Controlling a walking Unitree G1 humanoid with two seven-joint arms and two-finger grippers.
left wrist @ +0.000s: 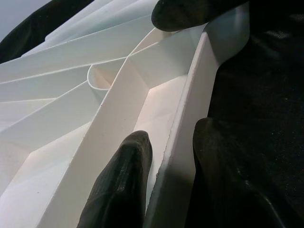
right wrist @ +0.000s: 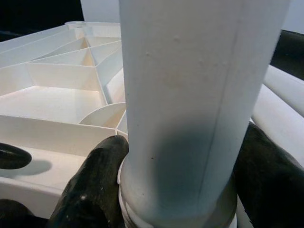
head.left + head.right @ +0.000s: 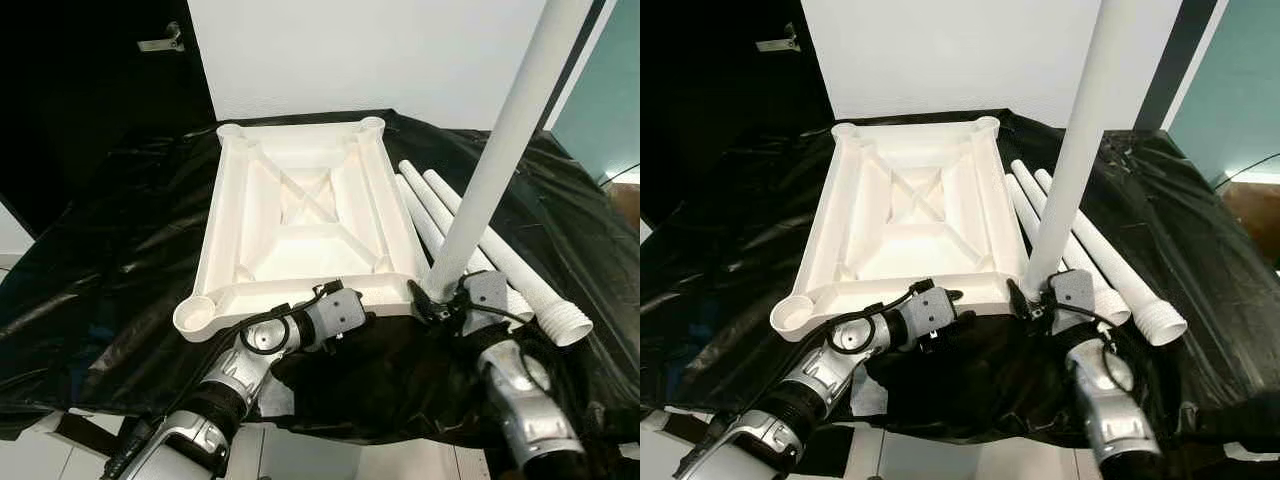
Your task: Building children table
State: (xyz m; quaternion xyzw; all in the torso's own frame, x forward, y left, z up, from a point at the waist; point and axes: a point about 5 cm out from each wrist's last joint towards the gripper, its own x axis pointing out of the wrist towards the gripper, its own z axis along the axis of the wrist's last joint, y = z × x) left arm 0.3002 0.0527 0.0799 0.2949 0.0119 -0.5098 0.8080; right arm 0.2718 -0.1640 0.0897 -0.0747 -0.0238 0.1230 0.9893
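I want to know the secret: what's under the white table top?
A shiny black sheet lies under the white table top and spreads beyond it. Whatever is beneath the sheet is covered, so I cannot tell.

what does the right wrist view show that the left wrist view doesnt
Right wrist view alone: the upright leg seen close, with the right claw closed around its lower end, and spare legs lying behind it.

Left wrist view alone: the left claw astride the tabletop's near rim, one finger inside the rim and the other outside, over the black cover.

Both: the white ribbed underside of the upturned tabletop, and a black fingertip of the other arm at the picture's edge.
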